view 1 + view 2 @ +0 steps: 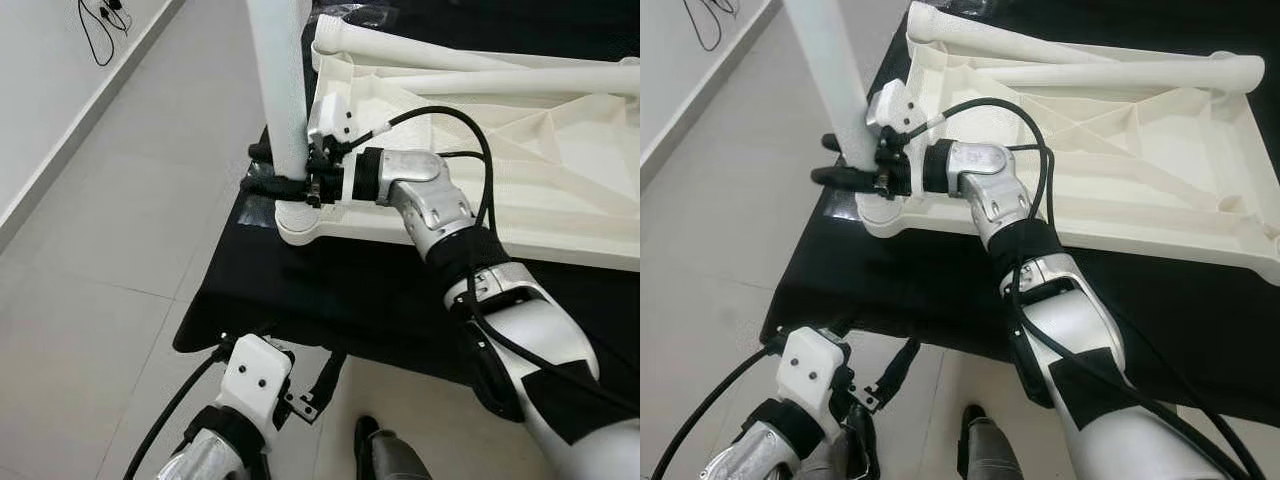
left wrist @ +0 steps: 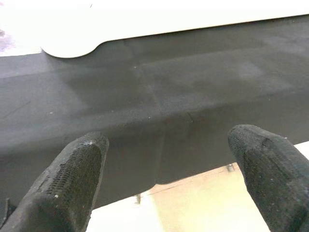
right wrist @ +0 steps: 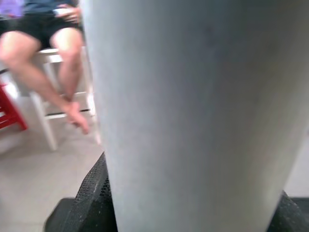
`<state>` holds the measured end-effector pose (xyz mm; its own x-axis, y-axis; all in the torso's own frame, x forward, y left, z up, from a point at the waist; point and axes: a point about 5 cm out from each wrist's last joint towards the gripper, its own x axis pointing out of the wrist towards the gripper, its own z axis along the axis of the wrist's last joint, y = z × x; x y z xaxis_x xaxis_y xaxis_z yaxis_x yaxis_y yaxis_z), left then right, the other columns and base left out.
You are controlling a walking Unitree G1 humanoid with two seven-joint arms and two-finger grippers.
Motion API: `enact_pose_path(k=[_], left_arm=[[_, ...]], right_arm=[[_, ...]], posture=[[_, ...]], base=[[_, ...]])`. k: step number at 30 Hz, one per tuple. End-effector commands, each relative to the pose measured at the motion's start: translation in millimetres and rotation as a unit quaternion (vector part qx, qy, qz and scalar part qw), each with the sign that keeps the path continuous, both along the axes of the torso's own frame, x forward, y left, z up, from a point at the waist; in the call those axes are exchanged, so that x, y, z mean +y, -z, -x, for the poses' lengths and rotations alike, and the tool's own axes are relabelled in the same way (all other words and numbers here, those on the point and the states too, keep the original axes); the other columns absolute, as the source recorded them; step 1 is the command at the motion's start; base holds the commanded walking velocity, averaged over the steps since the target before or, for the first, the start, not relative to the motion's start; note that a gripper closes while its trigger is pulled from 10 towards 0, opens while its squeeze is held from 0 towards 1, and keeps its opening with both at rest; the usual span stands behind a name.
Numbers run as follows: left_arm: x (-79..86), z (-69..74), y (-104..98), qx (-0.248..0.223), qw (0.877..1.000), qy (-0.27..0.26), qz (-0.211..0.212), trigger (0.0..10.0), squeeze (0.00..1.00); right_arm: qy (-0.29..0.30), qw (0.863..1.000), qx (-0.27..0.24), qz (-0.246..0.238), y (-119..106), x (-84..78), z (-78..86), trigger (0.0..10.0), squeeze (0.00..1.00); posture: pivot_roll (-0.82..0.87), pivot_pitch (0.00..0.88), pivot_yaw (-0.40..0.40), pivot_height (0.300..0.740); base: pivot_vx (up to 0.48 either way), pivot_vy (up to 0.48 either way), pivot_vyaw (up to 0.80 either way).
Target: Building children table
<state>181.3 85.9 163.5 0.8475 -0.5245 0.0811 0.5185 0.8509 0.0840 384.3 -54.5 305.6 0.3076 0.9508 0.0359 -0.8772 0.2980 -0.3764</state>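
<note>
Your right gripper (image 1: 285, 185) was closed around the white table leg (image 1: 280, 95), which stood upright in the corner of the upside-down white table top (image 1: 560, 170) on the black cloth (image 1: 330, 290). Your left gripper (image 2: 169, 169) hung low by the cloth's edge, its fingers (image 2: 72, 179) spread wide, holding nothing.

The upturned table top (image 1: 560, 170) lay on the cloth-covered platform (image 1: 330, 290). At its near left corner a table leg (image 1: 280, 90) stood upright in the socket, with the right gripper (image 1: 275, 170) closed around it. Two more legs (image 1: 470, 62) lay on the table top's far side. The left gripper (image 1: 300, 395) hung before the table top, at the platform's near edge
</note>
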Motion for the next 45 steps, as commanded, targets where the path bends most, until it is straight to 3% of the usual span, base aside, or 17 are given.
enact_pose_path(k=[1,11,14,17,18,19,20,21,23,24,26,29,35,45], left_arm=[[-0.8,2.0,5,0.012,1.000,0.001,0.002,10.0,0.00],[-0.4,0.9,5,0.010,1.000,0.000,0.001,10.0,0.00],[0.2,0.3,6,0.010,1.000,0.000,0.000,10.0,0.00],[1.7,-0.2,6,0.009,1.000,-0.001,-0.001,10.0,0.00],[1.7,-0.2,6,0.009,1.000,-0.001,-0.001,10.0,0.00],[2.4,-0.7,6,0.008,1.000,-0.001,-0.002,10.0,0.00],[2.4,-0.7,6,0.008,1.000,-0.001,-0.002,10.0,0.00],[2.8,-1.1,6,0.008,1.000,-0.001,-0.002,10.0,0.00],[3.2,-2.0,6,0.007,1.000,-0.001,-0.004,10.0,0.00],[3.2,-2.0,6,0.007,1.000,-0.001,-0.004,10.0,0.00],[4.3,-3.3,6,0.005,1.000,-0.002,-0.006,10.0,0.00],[4.7,-3.9,6,0.004,1.000,-0.003,-0.007,10.0,0.00],[6.9,-9.6,10,0.003,1.000,-0.005,-0.013,10.0,0.00],[21.1,-23.6,1,-0.027,0.999,-0.033,-0.012,10.0,0.00]], right_arm=[[0.080,0.995,0.047,0.022,27,-19.3,-10.3,10.0,0.00],[0.190,0.980,0.051,-0.020,35,-38.2,-14.1,10.0,0.00],[0.235,0.970,0.055,-0.036,40,-45.2,-13.9,10.0,0.00],[0.313,0.946,0.068,-0.056,66,-48.4,1.5,10.0,0.00],[0.313,0.946,0.068,-0.056,66,-48.4,1.5,10.0,0.00],[0.362,0.927,0.079,-0.064,85,-46.9,14.7,10.0,0.00],[0.362,0.927,0.079,-0.064,85,-46.9,14.7,10.0,0.00],[0.398,0.911,0.085,-0.070,97,-47.1,24.7,10.0,0.00],[0.483,0.870,0.095,-0.045,133,-41.9,63.8,10.0,0.00],[0.483,0.870,0.095,-0.045,133,-41.9,63.8,10.0,0.00],[0.519,0.847,0.103,-0.036,143,-36.1,74.6,10.0,0.00],[0.524,0.844,0.103,-0.037,142,-34.2,73.1,10.0,0.00],[0.531,0.841,0.089,-0.058,117,-26.4,59.1,10.0,0.00],[0.547,0.826,0.119,-0.068,120,-29.2,63.5,10.0,0.00]], posture=[[0.04,0.413,-0.023,0.740],[0.04,0.414,-0.023,0.740],[0.04,0.414,-0.024,0.740],[0.04,0.412,-0.028,0.740],[0.04,0.412,-0.028,0.740],[0.04,0.411,-0.033,0.740],[0.04,0.411,-0.033,0.740],[0.04,0.411,-0.033,0.740],[0.05,0.407,-0.040,0.740],[0.05,0.407,-0.040,0.740],[0.06,0.396,-0.031,0.740],[0.06,0.396,-0.031,0.740],[0.06,0.361,-0.023,0.740],[0.07,0.324,-0.022,0.740]], base=[[0.000,0.000,0.00],[0.000,0.000,0.00],[0.000,0.000,0.00],[0.000,0.000,0.00],[0.000,0.000,0.00],[0.000,0.000,0.00],[0.000,0.000,0.00],[0.000,0.000,0.00],[0.000,0.000,0.00],[0.000,0.000,0.00],[0.000,0.000,0.00],[0.000,0.000,0.00],[0.000,0.000,0.00],[0.000,0.000,0.00]])
